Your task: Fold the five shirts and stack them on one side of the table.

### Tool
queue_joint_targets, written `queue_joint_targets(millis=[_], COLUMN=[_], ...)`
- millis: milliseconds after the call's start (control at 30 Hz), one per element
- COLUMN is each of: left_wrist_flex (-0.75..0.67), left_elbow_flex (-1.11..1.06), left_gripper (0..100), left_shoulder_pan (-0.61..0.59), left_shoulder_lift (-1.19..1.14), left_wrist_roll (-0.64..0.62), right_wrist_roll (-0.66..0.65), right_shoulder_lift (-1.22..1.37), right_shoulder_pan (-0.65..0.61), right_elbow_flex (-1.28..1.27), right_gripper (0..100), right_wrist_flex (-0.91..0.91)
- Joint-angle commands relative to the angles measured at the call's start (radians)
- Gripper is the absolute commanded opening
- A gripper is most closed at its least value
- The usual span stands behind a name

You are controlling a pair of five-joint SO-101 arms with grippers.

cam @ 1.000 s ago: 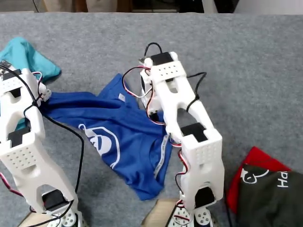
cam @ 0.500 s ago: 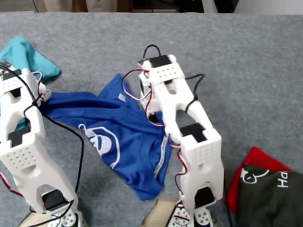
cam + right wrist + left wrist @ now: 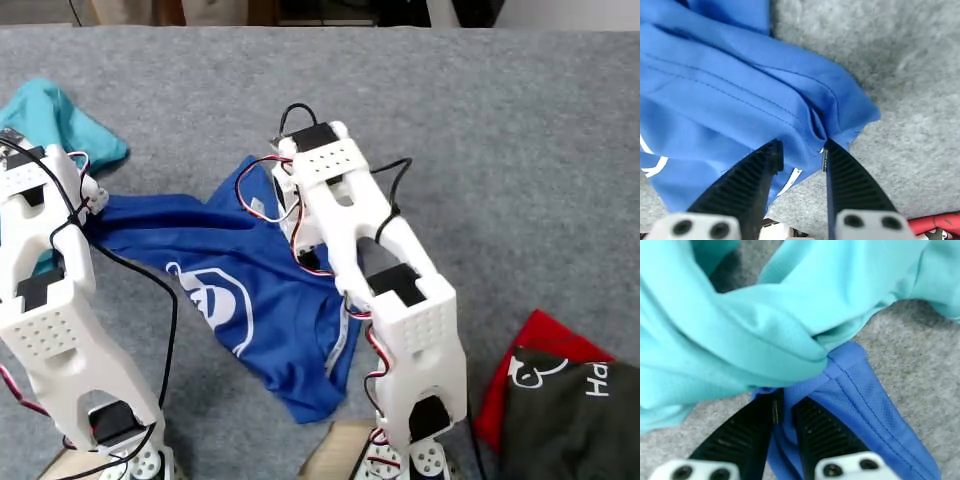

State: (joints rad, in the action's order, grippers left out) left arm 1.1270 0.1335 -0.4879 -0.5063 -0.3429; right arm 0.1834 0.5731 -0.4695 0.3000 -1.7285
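Blue shirt (image 3: 235,290) lies on the table (image 3: 520,150) between our arms. Our left pincer (image 3: 786,399) clamps one corner. Our right pincer (image 3: 801,146), partly apart, straddles the opposite fold. The shirt's long axis runs between them.

The royal-blue mesh-knit cloth shirt (image 3: 285,275) is matt and finely pinholed, with double rows of stitching along its hems and a smooth white print (image 3: 215,300) at 8 o'clock of its middle. The crumpled turquoise cloth shirt (image 3: 740,330), at 10 o'clock on the table, has the same soft, matt mesh weave. The grey felt-like table cover (image 3: 500,130) looks rough and fuzzy, without shine. The left gripper (image 3: 786,400) and the right gripper (image 3: 801,145) have matt black plastic fingers (image 3: 755,175) with ribbed inner faces, on smooth white plastic bodies with a faint sheen. At 4 o'clock, the red cloth (image 3: 545,335) and the dark charcoal printed cloth (image 3: 560,420) look matt and soft.
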Motion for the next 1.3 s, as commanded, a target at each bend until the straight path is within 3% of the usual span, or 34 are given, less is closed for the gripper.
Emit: queue_joint_targets(millis=[0,567,1000,1267], left_wrist_flex=[-0.009,-0.009,-0.009,-0.009], left_elbow_flex=[0.054,0.055,0.055,0.055], left_gripper=[2,2,2,2], left_shoulder_pan=[-0.015,-0.015,-0.015,-0.015], left_shoulder_lift=[0.008,0.008,0.008,0.008], left_wrist_roll=[-0.006,-0.006,-0.006,-0.006], right_wrist_roll=[0.012,0.009,0.032,0.029], right_shoulder_lift=[-0.047,-0.047,-0.058,-0.176], right_shoulder_pan=[-0.022,-0.015,0.059,0.061], right_elbow_flex=[0.007,0.008,0.266,0.283], right_gripper=[14.4,3.8,3.2,3.0], right_wrist_flex=[-0.011,0.048,-0.057,-0.055])
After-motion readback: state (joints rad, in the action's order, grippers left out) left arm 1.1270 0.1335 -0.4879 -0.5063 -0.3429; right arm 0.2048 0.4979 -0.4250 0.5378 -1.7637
